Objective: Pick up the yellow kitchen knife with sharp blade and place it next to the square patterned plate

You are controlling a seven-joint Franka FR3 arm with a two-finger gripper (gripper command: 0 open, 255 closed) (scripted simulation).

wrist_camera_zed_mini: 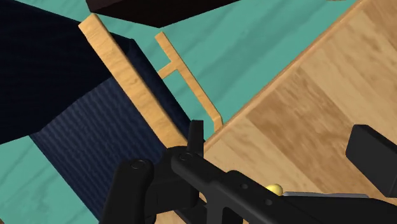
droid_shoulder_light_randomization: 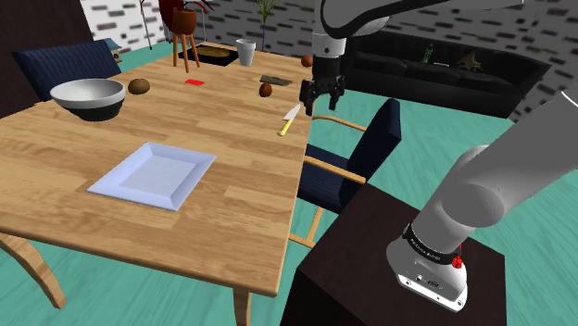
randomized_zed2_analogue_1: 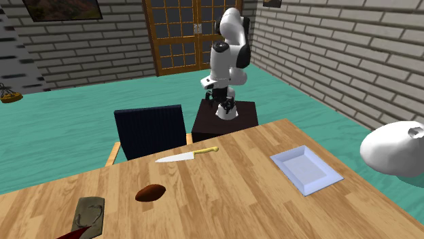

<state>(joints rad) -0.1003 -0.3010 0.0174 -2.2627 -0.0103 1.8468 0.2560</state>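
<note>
The knife (droid_shoulder_light_randomization: 289,121) lies on the wooden table (droid_shoulder_light_randomization: 111,139) near its edge by the chair, yellow handle toward the stand, pale blade pointing away. In the second exterior view the knife (randomized_zed2_analogue_1: 186,155) lies left of the square pale plate (randomized_zed2_analogue_1: 306,170). That plate (droid_shoulder_light_randomization: 154,174) sits mid-table in the shoulder view. My black gripper (droid_shoulder_light_randomization: 321,102) hangs open above the table edge, just beyond the knife and apart from it. In the wrist view the gripper (wrist_camera_zed_mini: 280,137) holds nothing; the knife's yellow handle end (wrist_camera_zed_mini: 274,189) peeks over the hand.
A navy armchair (droid_shoulder_light_randomization: 357,157) stands at the table edge under the gripper. A grey bowl (droid_shoulder_light_randomization: 88,96), brown lumps (droid_shoulder_light_randomization: 266,90), a red item (droid_shoulder_light_randomization: 194,81) and a cup (droid_shoulder_light_randomization: 245,51) sit further along the table. A black sofa (droid_shoulder_light_randomization: 435,69) lines the back wall.
</note>
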